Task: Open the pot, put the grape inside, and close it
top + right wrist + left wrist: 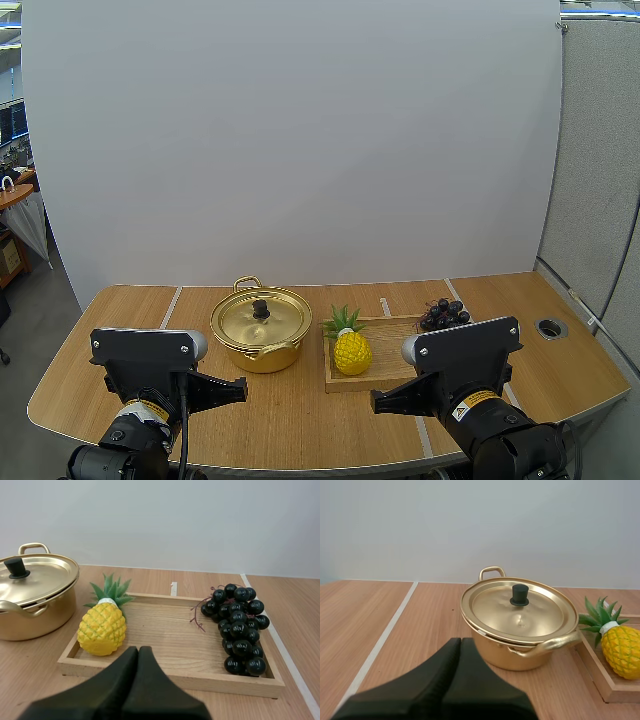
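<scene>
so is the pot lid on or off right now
On. The lid rests on the rim of the pot and covers its opening, with the black knob upright on top.

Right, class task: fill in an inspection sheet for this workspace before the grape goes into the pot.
Surface: wooden table, pale seams across it.
Job's things: gold pot, lid on; black grapes lying in the wooden tray, beside the pot.
Clutter: toy pineapple at the tray's pot-side end.
Pincers: left pincer shut, facing the pot; right pincer shut, facing the tray; both hold nothing.
Cables: nothing seen among the things.
Surroundings: white screen behind the table.
</scene>
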You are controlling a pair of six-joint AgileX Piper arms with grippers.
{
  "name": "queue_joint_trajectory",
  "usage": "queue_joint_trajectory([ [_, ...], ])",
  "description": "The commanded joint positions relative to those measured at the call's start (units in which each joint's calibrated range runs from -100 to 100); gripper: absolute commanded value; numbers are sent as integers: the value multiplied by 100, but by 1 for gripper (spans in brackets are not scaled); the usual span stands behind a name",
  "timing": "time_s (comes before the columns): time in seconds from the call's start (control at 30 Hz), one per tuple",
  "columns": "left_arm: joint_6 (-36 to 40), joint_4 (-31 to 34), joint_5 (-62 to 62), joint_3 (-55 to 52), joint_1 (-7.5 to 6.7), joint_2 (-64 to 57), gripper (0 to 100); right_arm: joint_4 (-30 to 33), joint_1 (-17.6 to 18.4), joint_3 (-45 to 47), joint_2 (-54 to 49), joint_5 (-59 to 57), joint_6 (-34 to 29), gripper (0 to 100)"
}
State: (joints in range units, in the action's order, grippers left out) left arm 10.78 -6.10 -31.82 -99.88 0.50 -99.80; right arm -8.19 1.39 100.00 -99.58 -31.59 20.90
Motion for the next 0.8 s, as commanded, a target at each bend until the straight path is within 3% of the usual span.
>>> queue_joint_trajectory([
  [0.0, 70, 52, 114, -12, -10, -20, 0, 23, -22, 0, -42, 12, 30, 0],
  [0.77, 70, -12, 114, -12, -8, -20, 0, -86, -22, 0, -42, 48, 30, 0],
])
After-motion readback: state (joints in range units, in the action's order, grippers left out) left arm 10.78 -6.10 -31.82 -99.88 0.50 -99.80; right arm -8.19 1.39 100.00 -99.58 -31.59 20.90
